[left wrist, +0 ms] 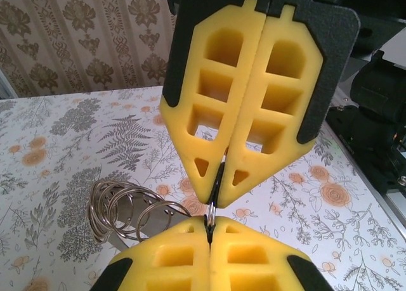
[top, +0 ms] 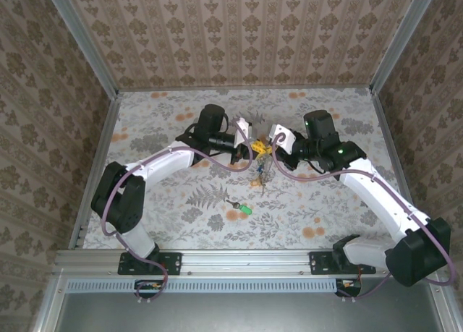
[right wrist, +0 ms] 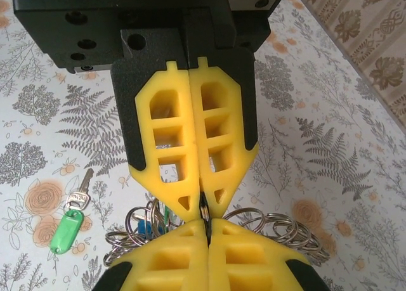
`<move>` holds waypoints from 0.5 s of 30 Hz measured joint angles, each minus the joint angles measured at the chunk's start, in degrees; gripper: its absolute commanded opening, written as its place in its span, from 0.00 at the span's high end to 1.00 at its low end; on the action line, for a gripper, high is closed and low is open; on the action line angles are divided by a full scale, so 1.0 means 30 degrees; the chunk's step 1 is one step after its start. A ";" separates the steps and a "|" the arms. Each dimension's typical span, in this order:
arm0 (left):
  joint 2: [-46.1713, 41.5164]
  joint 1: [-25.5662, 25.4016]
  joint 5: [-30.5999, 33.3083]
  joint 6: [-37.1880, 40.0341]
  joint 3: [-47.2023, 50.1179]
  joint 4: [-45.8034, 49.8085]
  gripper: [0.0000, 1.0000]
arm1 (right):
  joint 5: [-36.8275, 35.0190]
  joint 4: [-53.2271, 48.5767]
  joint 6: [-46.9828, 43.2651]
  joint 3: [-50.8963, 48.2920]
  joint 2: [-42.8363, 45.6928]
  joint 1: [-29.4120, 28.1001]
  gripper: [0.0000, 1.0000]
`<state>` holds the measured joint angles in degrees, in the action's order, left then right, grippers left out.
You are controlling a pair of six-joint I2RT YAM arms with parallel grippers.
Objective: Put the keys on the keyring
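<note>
From the top external camera, the left gripper and right gripper meet tip to tip above the middle of the floral worktop. A small dark bundle hangs just below where they meet. Too little of it resolves to tell its parts. A green-tagged key lies flat on the worktop nearer the arm bases, well apart from both grippers.

In the left wrist view, the left gripper rises from the bottom edge with its yellow fingers pressed together. The right gripper comes down from above, its jaws likewise closed. Between the two sets of tips sits the keyring, a thin loop pinched by both. Beside it on the left, several silvery loops fan out above the worktop.

In the right wrist view, the right gripper is closed at the bottom and the left gripper is closed above it. The thin dark keyring is clamped between them. Silvery loops spread to either side, with a blue piece among those on the left. The green-tagged key rests on the worktop at lower left, its metal blade pointing up the frame.
</note>
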<state>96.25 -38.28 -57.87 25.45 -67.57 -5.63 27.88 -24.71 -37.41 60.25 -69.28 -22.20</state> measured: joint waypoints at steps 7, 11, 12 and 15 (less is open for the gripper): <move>-0.0714 0.0321 -0.0699 0.0109 0.2011 -0.2186 1.00 | 0.0896 0.1078 -0.0131 -0.1800 0.1712 0.0729 0.55; -0.0991 0.0546 -0.1195 0.0087 0.2572 -0.3504 1.00 | 0.2280 0.1719 -0.0240 -0.2492 0.1945 0.0969 0.63; -0.1049 0.0568 -0.1290 0.0080 0.2637 -0.3847 1.00 | 0.2601 0.1829 -0.0291 -0.2659 0.1960 0.0976 0.63; -0.1297 0.0561 -0.1566 0.0022 0.2987 -0.4954 1.00 | 0.3446 0.2528 -0.0335 -0.3388 0.2033 0.0976 0.67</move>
<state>92.36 -36.60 -62.57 25.52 -58.61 -20.49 38.22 -17.12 -38.41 50.09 -63.18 -19.27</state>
